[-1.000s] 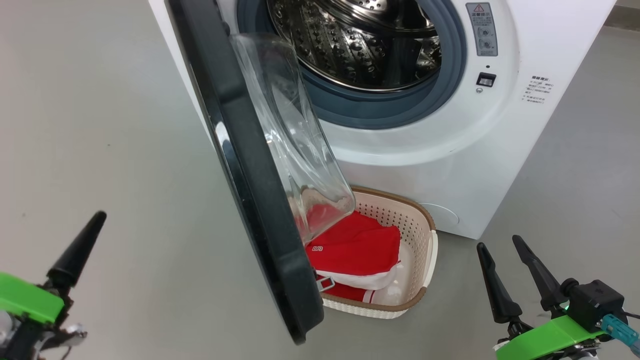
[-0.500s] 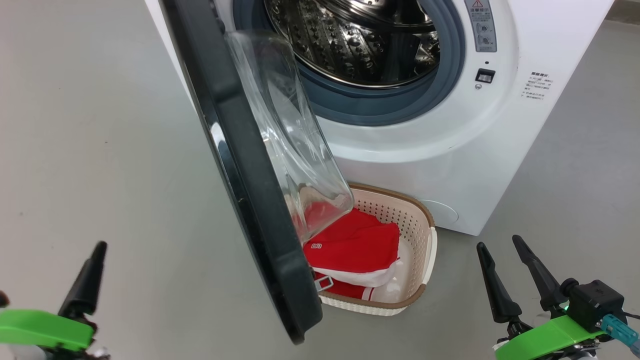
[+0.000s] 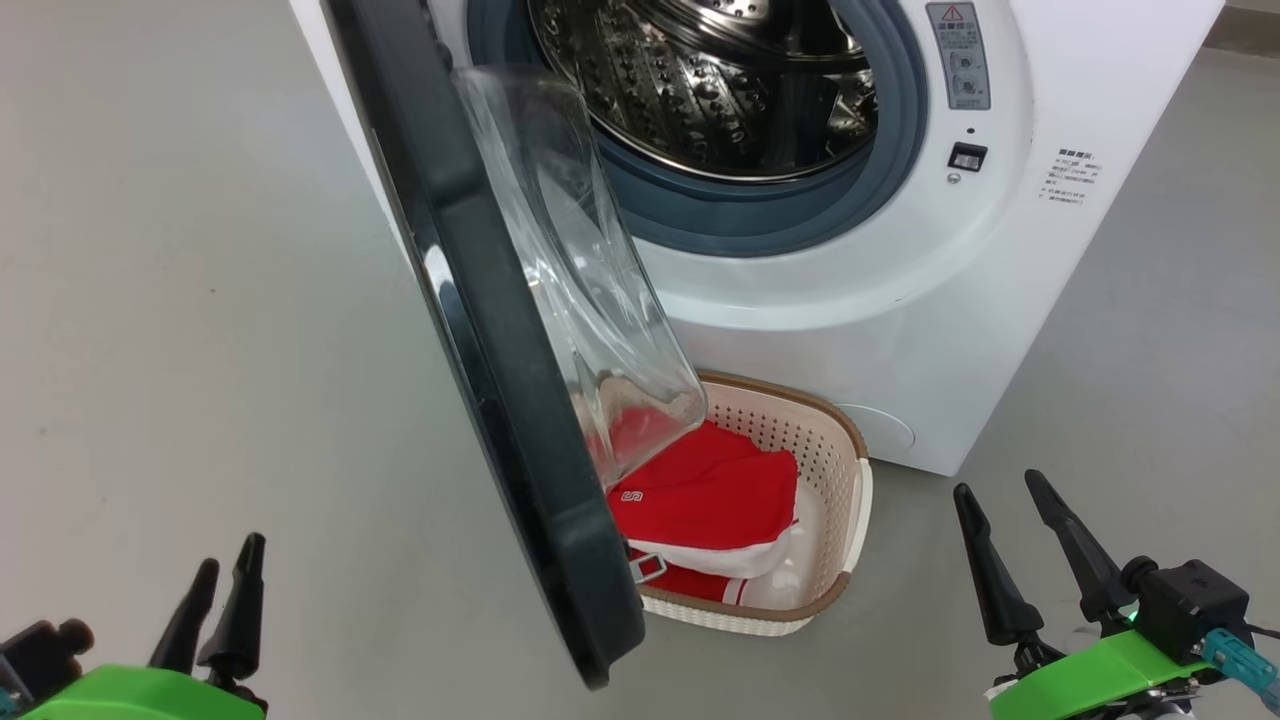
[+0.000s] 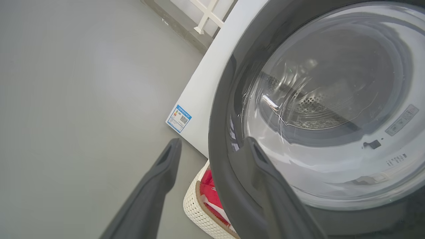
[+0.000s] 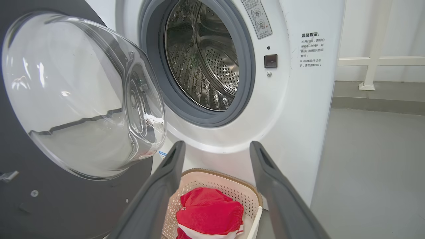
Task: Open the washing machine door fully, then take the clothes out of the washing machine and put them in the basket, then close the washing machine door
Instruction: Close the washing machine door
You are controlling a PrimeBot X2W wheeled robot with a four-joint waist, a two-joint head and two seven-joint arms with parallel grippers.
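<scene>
Left fingers (image 3: pixel 243 600) and right fingers (image 3: pixel 988 580) point upward, spread, empty.

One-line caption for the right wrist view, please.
Door open, drum looking empty, red clothes in the basket below, framed by the open right hand.

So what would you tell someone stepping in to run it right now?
Left fingers: open, empty.
Right fingers: open, empty.
The washing machine door stands open, overhanging the basket on the floor in front of the washing machine.
Done: the red clothes lie in the basket; the drum looks empty as far as it shows.
Left: close the door.
</scene>
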